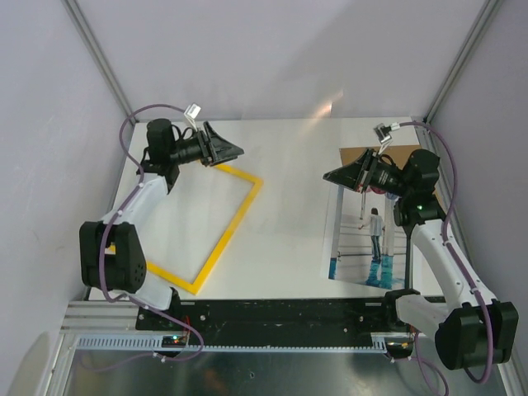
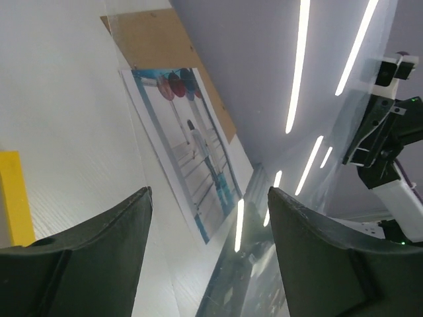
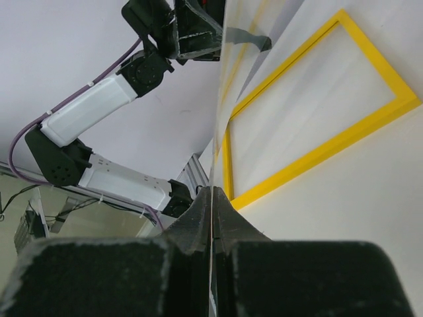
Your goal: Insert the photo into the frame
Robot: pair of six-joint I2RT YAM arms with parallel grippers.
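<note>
1. While both arms hang over the white table [image 1: 289, 239], the L gripper [image 1: 233, 151] points right & the R gripper [image 1: 332, 176] points left. Their tips face each other, well apart.
2. R gripper first: its wrist cam shows the fingers [image 3: 192, 224] pressed together on a thin clear sheet [image 3: 212, 152]. The sheet is seen edge-on, running straight out from the pinch.
3. Over to the L gripper: its wrist cam has both fingers spread wide, a big gap between the pads.
4. Glare strips in that view sit on a clear surface ahead of the L gripper, prob. the same sheet. Can't tell if the tips touch it.
5. Top cam barely shows the sheet, so I can't trace its edges from there.
6. On to the frame [image 1: 232, 231]: bright yellow, lying flat on the L half of the table, turned at an angle. Its far corner sits just below the L gripper, and the L arm hides its near-left part.
7. White table surface shows through the frame's opening.
8. Now the photo [image 1: 371, 239]: flat on the R side, face up, with a figure, white railings & blue water at the near end. The R arm crosses over it.
9. The photo's far end lies on a brown backing board [image 1: 355, 154], which sticks out beyond it.
10. Frame & photo are well apart, with white table between them.
</note>
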